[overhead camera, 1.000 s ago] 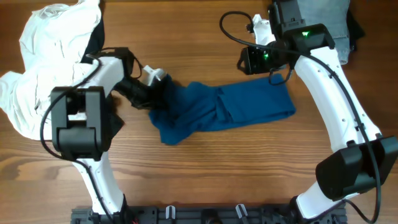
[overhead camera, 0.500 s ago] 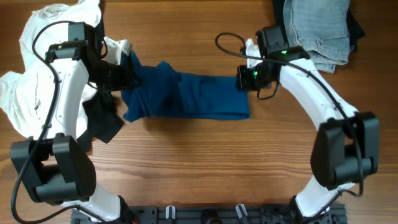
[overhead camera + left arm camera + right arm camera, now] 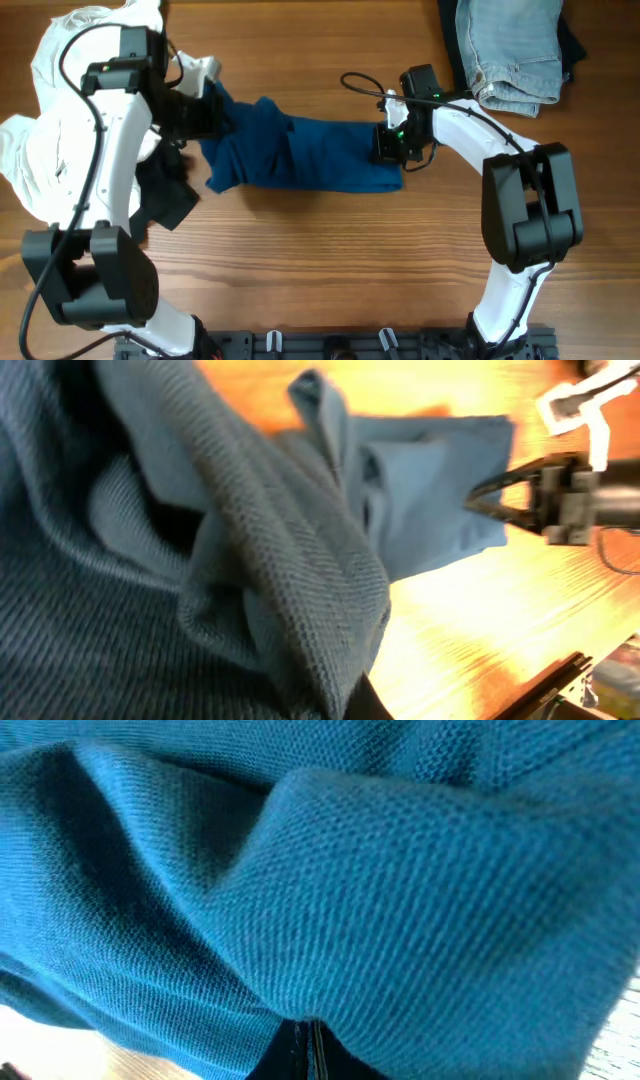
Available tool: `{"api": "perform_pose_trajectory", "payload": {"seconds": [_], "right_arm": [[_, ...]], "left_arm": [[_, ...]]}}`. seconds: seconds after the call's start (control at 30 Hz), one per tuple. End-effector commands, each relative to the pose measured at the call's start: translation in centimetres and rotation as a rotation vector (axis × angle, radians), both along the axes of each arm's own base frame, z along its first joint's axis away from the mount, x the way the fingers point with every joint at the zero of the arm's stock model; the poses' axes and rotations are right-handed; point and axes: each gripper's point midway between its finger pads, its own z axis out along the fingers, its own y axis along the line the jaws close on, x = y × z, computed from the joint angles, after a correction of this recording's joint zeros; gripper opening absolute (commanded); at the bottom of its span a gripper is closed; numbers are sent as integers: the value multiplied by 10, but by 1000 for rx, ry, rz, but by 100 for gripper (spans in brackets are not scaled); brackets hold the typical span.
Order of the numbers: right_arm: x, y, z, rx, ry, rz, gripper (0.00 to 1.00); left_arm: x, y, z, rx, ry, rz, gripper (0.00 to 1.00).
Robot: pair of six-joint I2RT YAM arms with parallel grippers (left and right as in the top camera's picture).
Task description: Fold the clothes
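Observation:
The dark-blue shirt (image 3: pixel 300 155) lies bunched in a long band across the middle of the table, stretched between both arms. My left gripper (image 3: pixel 212 112) is shut on its crumpled left end, and blue knit (image 3: pixel 200 560) fills much of the left wrist view and hides most of the fingers. At the shirt's right edge my right gripper (image 3: pixel 388 148) is shut on the fabric. In the right wrist view its dark fingers (image 3: pixel 306 1055) pinch a fold of the blue cloth (image 3: pixel 350 870). The left wrist view also shows the right gripper (image 3: pixel 485 500) at the shirt's far edge.
A heap of white garments (image 3: pixel 50 120) lies at the far left behind the left arm, with a black garment (image 3: pixel 165 195) beside it. Folded light-blue jeans (image 3: pixel 510 45) sit at the back right on a dark garment (image 3: pixel 572 40).
The right gripper came down from behind the shirt to its right edge and shut on it. The left gripper pulled the shirt's left end up and to the left, shifting the whole shirt leftward.

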Motion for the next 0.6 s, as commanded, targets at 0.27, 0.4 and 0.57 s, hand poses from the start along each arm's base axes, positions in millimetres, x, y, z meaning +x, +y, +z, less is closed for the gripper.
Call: {"api": "perform_pose_trajectory", "payload": {"seconds": [0.27, 0.4, 0.57], "right_arm": [[-11, -8, -33, -34, 88, -21, 4], [-11, -8, -33, -35, 87, -21, 4], [-3, -8, -29, 12, 72, -40, 4]], "left_arm": [[0, -145, 35, -79, -193, -261, 4], [-5, -184, 13, -93, -168, -322, 4], [-13, -224, -13, -106, -138, -376, 4]]}}
